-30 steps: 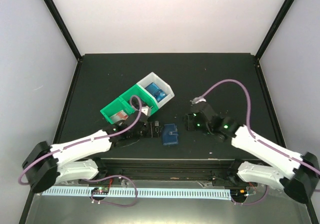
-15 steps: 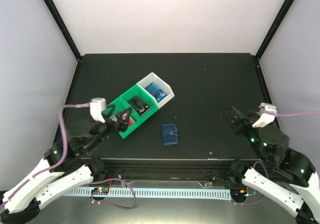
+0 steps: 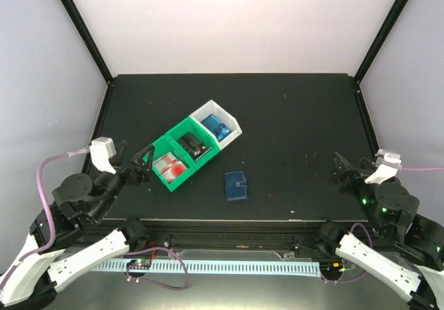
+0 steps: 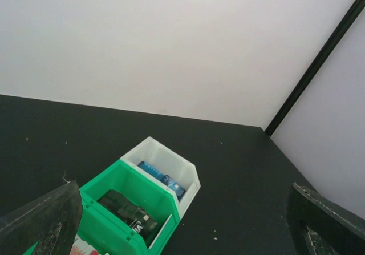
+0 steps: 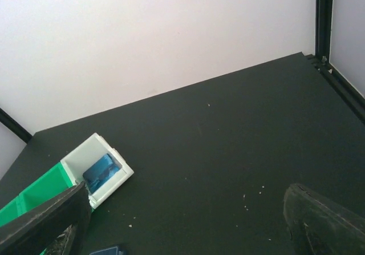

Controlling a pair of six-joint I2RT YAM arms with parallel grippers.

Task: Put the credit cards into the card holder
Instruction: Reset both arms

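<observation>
Both claws are spread wide and hold nothing. The left claw [image 3: 143, 164] sits at 8 o'clock on the surface [image 3: 291, 109], and the right claw [image 3: 340, 170] at 4 o'clock. The card holder [image 3: 236, 186] lies shut and flat at 6 o'clock, apart from everything else. No card has been lifted, so the step in hand is judged to be the opening of the holder.

It would best be pinned by one claw while the clasp tab is raised by the other, since so light a wallet is likely to slide on the matte black surface. It looks like soft, dark blue folded material.

At 10 o'clock of the holder stand the rigid, glossy plastic bins. The green bin [image 3: 173, 134] has two compartments, one with the red-and-white cards [image 3: 171, 166] and one with the black cards [image 3: 192, 145]. The blue cards [image 3: 216, 127] are in the white bin [image 3: 233, 123] touching it. The cards are thin, flat and slick, and are walled in. A single card should therefore be taken by an edge from above, and the stack left undisturbed.
</observation>
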